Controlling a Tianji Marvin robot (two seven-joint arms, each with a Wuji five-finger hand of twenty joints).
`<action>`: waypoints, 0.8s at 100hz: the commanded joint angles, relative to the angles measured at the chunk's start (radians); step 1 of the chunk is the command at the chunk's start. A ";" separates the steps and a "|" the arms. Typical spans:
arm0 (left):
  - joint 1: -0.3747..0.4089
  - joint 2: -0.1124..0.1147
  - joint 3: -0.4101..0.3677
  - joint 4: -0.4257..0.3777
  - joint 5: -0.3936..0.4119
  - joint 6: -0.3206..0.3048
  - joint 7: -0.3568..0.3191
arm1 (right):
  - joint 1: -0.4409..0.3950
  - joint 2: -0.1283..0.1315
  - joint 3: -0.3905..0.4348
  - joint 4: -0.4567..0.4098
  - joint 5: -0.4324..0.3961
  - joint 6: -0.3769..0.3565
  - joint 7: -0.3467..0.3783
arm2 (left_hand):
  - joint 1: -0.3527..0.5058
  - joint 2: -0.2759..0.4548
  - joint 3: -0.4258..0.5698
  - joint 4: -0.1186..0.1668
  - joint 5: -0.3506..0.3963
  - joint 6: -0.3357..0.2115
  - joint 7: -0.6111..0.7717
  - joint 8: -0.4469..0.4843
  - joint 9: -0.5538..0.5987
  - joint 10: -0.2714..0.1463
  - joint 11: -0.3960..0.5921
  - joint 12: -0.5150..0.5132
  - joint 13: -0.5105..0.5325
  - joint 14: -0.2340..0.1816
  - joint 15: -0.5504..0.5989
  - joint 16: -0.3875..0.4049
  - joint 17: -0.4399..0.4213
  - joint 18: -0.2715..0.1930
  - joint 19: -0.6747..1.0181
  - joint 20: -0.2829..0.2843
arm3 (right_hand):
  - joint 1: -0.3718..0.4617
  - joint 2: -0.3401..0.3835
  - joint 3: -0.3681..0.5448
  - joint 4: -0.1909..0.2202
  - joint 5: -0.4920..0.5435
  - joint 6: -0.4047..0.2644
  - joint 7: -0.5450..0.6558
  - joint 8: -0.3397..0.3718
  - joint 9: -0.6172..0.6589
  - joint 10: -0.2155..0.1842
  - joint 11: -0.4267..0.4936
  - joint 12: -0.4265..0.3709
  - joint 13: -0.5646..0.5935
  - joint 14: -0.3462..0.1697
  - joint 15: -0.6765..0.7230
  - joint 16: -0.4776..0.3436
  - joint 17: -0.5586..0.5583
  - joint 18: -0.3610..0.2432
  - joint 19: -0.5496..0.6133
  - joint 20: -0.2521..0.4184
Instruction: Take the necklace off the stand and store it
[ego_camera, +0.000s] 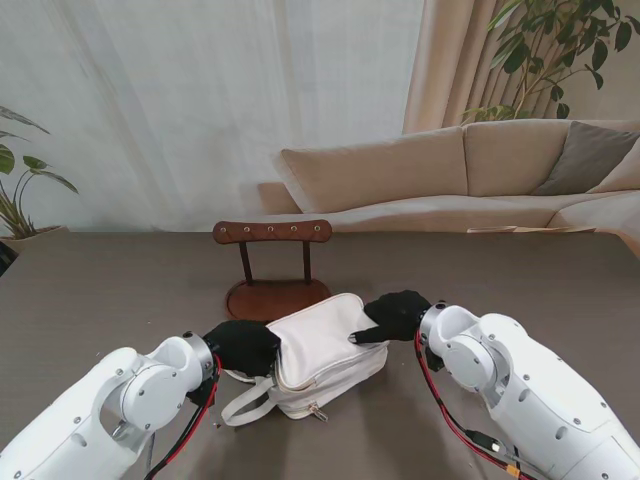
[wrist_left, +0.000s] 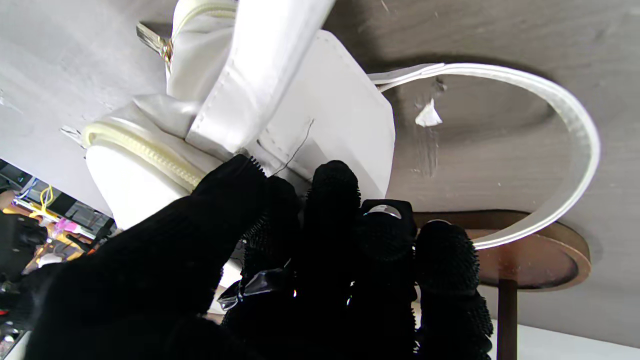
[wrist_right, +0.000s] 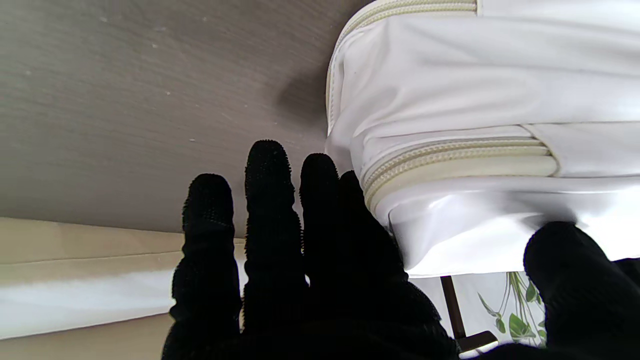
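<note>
Dark table, two black-gloved hands at one white pouch.

The left hand clamps the pouch's end, thumb against fingers (its wrist view and the stand view both show a looped strap). The right hand straddles the other corner, thumb apart from four fingers; I cannot tell whether it grips. One wooden stand is just beyond. I cannot make out the necklace.

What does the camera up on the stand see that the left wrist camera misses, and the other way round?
Only the stand view shows the right hand on the white bag, the stand's peg bar, and the sofa.

Only the left wrist view shows a paper scrap inside the strap loop.

Both show the left hand, bag and wooden base. Neither shows a necklace.
</note>
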 joint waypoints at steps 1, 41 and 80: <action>-0.025 -0.013 0.000 0.015 -0.004 0.000 -0.005 | -0.052 -0.004 -0.019 -0.018 0.008 -0.030 0.031 | 0.019 0.011 0.011 -0.005 -0.055 0.047 -0.013 0.027 -0.070 0.040 -0.082 -0.004 -0.010 -0.014 0.023 0.012 0.006 0.008 0.033 0.006 | 0.022 -0.036 -0.042 0.014 0.125 -0.296 0.102 0.056 0.022 -0.097 0.011 0.018 0.025 0.008 0.010 0.013 -0.152 0.012 0.041 0.002; -0.123 -0.022 0.057 0.132 -0.047 -0.022 0.035 | -0.133 0.003 0.037 -0.052 0.049 -0.092 0.046 | 0.020 0.008 0.013 -0.004 -0.054 0.048 -0.014 0.027 -0.070 0.042 -0.081 -0.005 -0.009 -0.009 0.019 0.010 0.005 0.011 0.032 0.005 | 0.033 -0.036 -0.057 0.017 0.145 -0.293 0.101 0.064 0.028 -0.099 0.010 0.020 0.031 0.004 0.013 0.015 -0.153 0.013 0.044 -0.001; -0.039 -0.011 -0.011 0.057 0.013 -0.023 0.000 | -0.131 -0.003 0.073 -0.093 -0.135 -0.090 -0.033 | 0.023 0.006 0.014 -0.004 -0.058 0.038 -0.015 0.024 -0.072 0.036 -0.082 0.000 -0.013 -0.018 0.019 0.010 0.002 0.007 0.029 0.003 | -0.147 -0.101 0.076 0.011 -0.272 -0.196 -0.096 -0.080 -0.228 -0.033 -0.096 -0.076 -0.118 0.075 -0.081 -0.029 -0.192 0.050 -0.008 -0.001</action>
